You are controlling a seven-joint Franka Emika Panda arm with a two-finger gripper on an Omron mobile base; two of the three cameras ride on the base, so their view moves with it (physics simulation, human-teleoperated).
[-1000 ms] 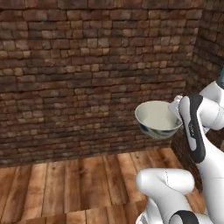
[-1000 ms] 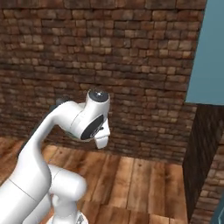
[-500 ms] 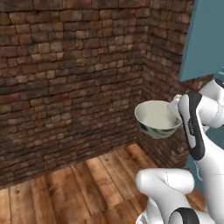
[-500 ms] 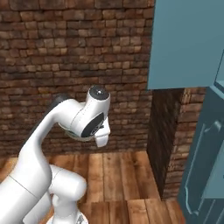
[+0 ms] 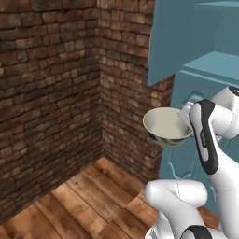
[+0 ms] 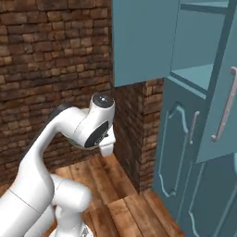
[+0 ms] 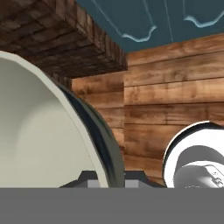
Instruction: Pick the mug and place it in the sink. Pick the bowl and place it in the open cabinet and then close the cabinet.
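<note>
On my far left stands a dark brown brick wall [image 5: 51, 93], meeting a second brick face at a corner, with a warm plank wooden floor [image 5: 88, 196] running below them. Moving right in the left base view, I carry the wide round bowl, white with a dark blue pattern outside and cream inside [image 5: 166, 127], up in the air at about the height of my elbow, rim upward and tilted a little. My gripper [image 5: 187, 110] has its two fingers pressed together on the bowl's rim at its right side; in the hand view that rim [image 7: 94, 131] runs straight down between my finger tips, with the cream inside to the left and the darker outer wall to the right.

Further right rises the tall teal-blue cabinet with arched-panel doors [image 6: 185, 152]. Its upper part is open: one door [image 6: 143, 41] is swung out toward the brick wall, another [image 6: 222, 92] with a slim vertical silver handle [image 6: 225, 104] hangs open at the right edge, and a pale teal shelf [image 6: 196, 74] shows inside. The bowl is near the cabinet front, below that shelf and outside the cabinet.
</note>
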